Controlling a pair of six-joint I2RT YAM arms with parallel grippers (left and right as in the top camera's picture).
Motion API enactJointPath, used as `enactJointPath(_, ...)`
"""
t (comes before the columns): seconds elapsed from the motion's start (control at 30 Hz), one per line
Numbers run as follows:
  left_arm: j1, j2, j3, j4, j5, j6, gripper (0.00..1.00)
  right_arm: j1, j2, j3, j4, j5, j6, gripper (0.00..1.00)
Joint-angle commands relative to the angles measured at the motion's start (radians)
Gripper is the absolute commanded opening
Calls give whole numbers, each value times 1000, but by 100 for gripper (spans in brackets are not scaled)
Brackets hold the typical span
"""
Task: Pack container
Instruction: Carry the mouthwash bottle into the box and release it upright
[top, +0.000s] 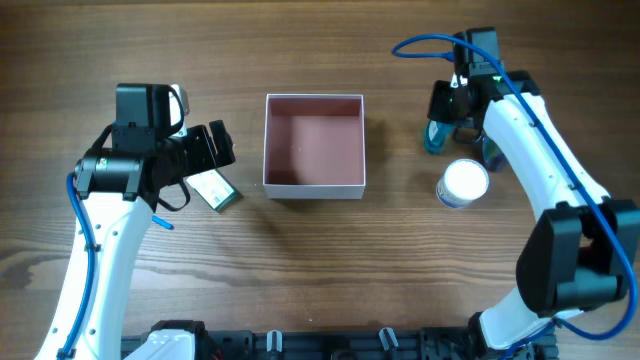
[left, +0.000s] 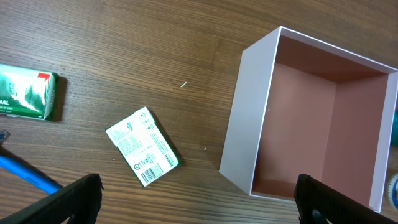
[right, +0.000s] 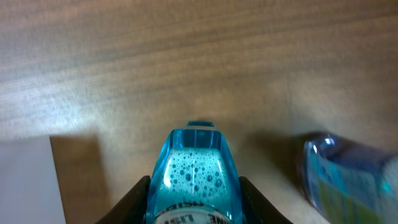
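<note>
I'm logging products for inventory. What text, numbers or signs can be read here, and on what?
"NAL", tail of a cut-off word: green packet.
Barcode and fine print, too small to read: white-and-green packet.
Dark letters cut off by the picture's edge, unreadable: teal bottle.
Label blurred: blue bottle.
No text visible: container, white-lidded jar.

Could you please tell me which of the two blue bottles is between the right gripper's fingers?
The lighter teal bottle, bubbles inside; the darker blue bottle stands apart beside it.
</note>
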Motion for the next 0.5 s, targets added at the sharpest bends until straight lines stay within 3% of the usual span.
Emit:
enactJointPath(0.0, -5, 5, 19, 2, 15, -13, 100, 37, -133, 132, -65, 69, -27, 4)
enactJointPath(0.2, -5, 5, 19, 3, 15, -13, 100, 199, -203, 320, -182, 192, -21, 4)
enactJointPath(0.47, -5, 5, 19, 2, 15, -13, 100, 450, -179, 393, -148, 225, 253, 5)
